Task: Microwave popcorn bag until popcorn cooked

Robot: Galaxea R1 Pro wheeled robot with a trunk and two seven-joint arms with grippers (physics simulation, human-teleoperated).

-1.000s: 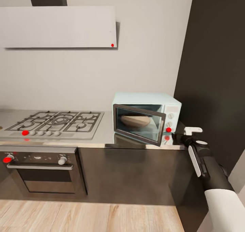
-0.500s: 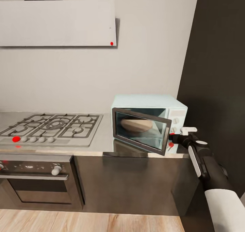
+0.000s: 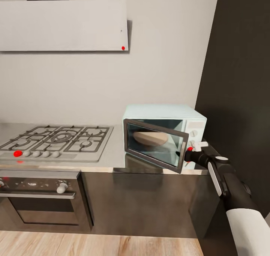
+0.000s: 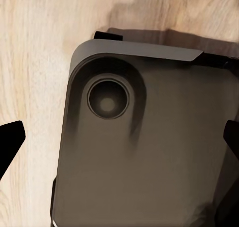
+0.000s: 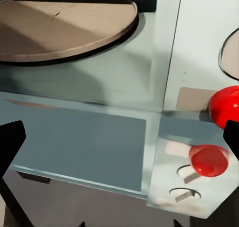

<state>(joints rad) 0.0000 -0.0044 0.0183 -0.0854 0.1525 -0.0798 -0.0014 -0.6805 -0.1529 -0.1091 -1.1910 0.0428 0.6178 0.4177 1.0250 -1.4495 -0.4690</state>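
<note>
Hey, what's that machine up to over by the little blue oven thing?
The robot's right gripper is reaching at the free edge of the microwave door, which stands partly open on the countertop. Inside sits a round tan turntable. No popcorn bag can be made out in there. The left gripper hangs over the robot's base, jaws apart.

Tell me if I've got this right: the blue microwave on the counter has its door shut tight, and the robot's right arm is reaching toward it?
Not quite. The microwave door stands ajar, swung outward, as the head view shows. The rest holds: it sits on the countertop and the right gripper reaches toward its front.
</note>
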